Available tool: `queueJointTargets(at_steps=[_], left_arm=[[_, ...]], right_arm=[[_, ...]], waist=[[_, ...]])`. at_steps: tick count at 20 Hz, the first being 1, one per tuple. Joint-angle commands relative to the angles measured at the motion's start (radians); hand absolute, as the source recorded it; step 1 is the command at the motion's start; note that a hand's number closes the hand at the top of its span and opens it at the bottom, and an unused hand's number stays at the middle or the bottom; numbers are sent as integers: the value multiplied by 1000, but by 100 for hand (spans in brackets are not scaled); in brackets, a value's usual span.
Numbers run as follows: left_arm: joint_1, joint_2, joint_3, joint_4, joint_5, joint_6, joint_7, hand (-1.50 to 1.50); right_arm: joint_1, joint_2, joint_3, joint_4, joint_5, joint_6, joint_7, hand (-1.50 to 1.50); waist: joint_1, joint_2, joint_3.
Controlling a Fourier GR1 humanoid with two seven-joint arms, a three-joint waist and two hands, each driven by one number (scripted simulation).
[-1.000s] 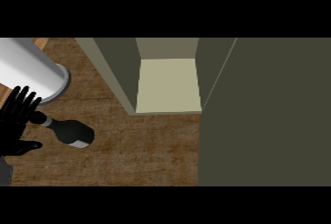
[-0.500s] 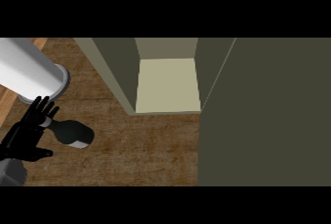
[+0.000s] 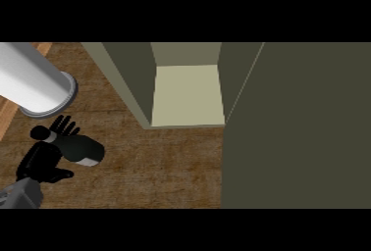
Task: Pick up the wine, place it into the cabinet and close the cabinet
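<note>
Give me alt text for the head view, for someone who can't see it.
The left robot hand, fingers spread, reaches past a dark wine bottle standing on the wooden counter. An open cabinet stands behind; a white cylinder stands at left.

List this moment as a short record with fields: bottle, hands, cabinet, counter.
bottle: dark wine bottle standing upright on the counter, at the view's left
left hand: left hand beside the bottle, fingers spread and straight, not curled round it
right hand: not in view
cabinet: cabinet open, pale shelf bare; its door swung out at the right
counter: brown wooden counter
other: white cylinder at upper left
</note>
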Motion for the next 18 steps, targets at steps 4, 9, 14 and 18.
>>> queueJointTargets(at_steps=[4,9,14,18], left_arm=[[-35,-32,3,92,-10,-51,-122,-150],[-45,-36,26,143,11,-74,-143,-150],[-50,-79,6,140,-7,-85,-193,-150],[-70,-89,-7,153,4,-179,-112,150]], right_arm=[[48,-10,9,-190,-62,-34,85,-150],[63,-4,30,-149,-48,-15,40,-150],[33,-3,41,-134,-42,-27,45,-150],[39,-17,40,-153,-39,-33,60,-150]], waist=[[-8,0,-1],[-16,3,-2],[-9,4,-3],[-7,0,-2]])
